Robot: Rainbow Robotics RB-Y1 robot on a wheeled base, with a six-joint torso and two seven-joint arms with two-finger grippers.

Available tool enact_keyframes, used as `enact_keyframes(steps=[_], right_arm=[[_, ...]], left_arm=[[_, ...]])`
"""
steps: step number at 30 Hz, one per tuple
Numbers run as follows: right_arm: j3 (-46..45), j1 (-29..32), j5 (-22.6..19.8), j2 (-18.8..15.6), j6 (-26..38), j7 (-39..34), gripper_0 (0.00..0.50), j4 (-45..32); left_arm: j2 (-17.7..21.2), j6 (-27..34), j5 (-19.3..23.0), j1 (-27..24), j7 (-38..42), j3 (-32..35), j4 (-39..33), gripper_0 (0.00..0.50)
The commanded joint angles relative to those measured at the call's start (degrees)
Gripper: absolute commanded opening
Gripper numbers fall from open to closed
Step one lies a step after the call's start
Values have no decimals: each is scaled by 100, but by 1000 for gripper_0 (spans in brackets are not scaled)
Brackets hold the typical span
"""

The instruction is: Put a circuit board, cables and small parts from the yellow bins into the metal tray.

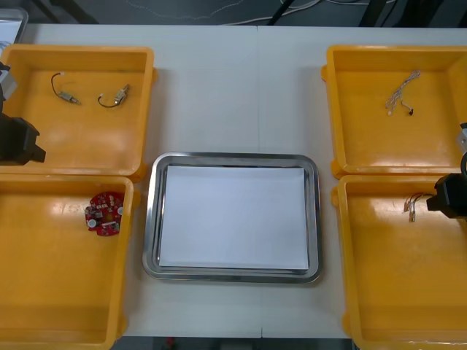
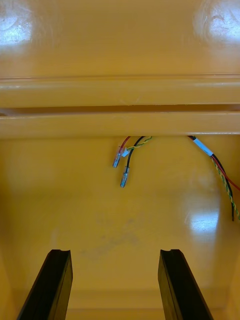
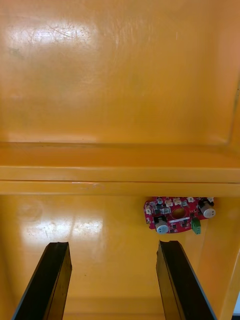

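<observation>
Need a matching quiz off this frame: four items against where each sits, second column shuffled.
1 circuit board
2 red and yellow cable
3 black cables
4 metal tray

A far left bin
B centre of the table
C near right bin
D near left bin

Pairs: 1-D, 2-C, 3-A, 4-B

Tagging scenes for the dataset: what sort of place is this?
Likely an electronics kitting bench: yellow bins holding a red circuit board and cables flank a metal tray on a light table. Left gripper and right gripper hover over bins, fingers open.
</observation>
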Motion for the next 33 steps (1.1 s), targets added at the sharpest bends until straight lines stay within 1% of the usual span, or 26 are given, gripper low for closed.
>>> enact_keyframes(steps=[1,33], right_arm=[[-134,75,-19,47,21,-42,500,-194],[-134,75,-19,47,21,-42,500,-194]], left_arm=[[225,-47,-48,82,-378,172,-59,500],[225,-47,-48,82,-378,172,-59,500]])
